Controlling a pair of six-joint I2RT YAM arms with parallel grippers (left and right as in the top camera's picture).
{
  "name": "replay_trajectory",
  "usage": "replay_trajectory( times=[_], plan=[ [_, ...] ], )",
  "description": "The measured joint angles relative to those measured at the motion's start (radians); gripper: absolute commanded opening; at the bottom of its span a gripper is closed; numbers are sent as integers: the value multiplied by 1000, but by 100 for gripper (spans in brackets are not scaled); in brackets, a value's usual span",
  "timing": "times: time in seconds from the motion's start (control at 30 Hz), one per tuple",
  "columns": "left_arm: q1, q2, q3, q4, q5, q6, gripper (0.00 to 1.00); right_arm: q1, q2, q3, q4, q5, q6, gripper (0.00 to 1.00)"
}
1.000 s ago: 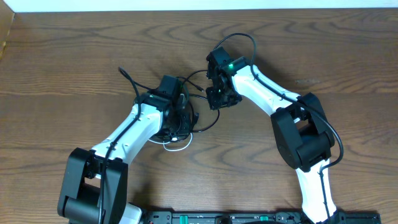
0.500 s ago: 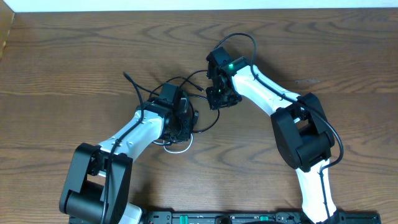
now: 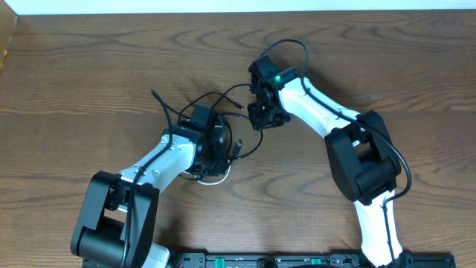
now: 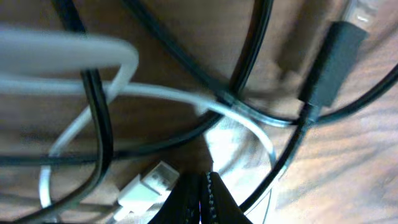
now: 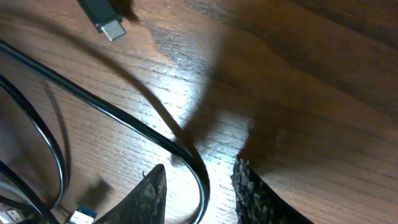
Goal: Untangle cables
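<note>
The thin black cable (image 5: 112,114) and thin white cable (image 4: 161,93) lie tangled at the centre of the brown wooden worktop (image 3: 89,74). The left fingers (image 4: 186,199) are closed above them. The right fingers (image 5: 252,190), at 2 o'clock, stand open astride the black cable.

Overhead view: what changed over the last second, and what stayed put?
The left gripper drew slightly back toward the robot's base and shut; whether it pinches anything is unclear. The left arm's own black wire shifted with it. The right gripper stayed open astride the black cable; the white cable stayed beneath the left gripper.
</note>
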Motion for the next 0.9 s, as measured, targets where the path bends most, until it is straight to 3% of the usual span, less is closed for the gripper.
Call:
replay_trajectory(
  times=[0.37, 0.53, 0.73, 0.9],
  plan=[
    [0, 0, 0, -114, 15, -28, 13, -10, -1, 7, -40, 78, -3, 42],
    [0, 0, 0, -118, 14, -42, 9, -10, 2, 20, -119, 132, -66, 51],
    [0, 0, 0, -121, 14, -41, 8, -5, 9, 33, -186, 91, -184, 52],
    [0, 0, 1, -126, 44, -26, 8, 26, 11, 33, -193, 138, -196, 52]
  ],
)
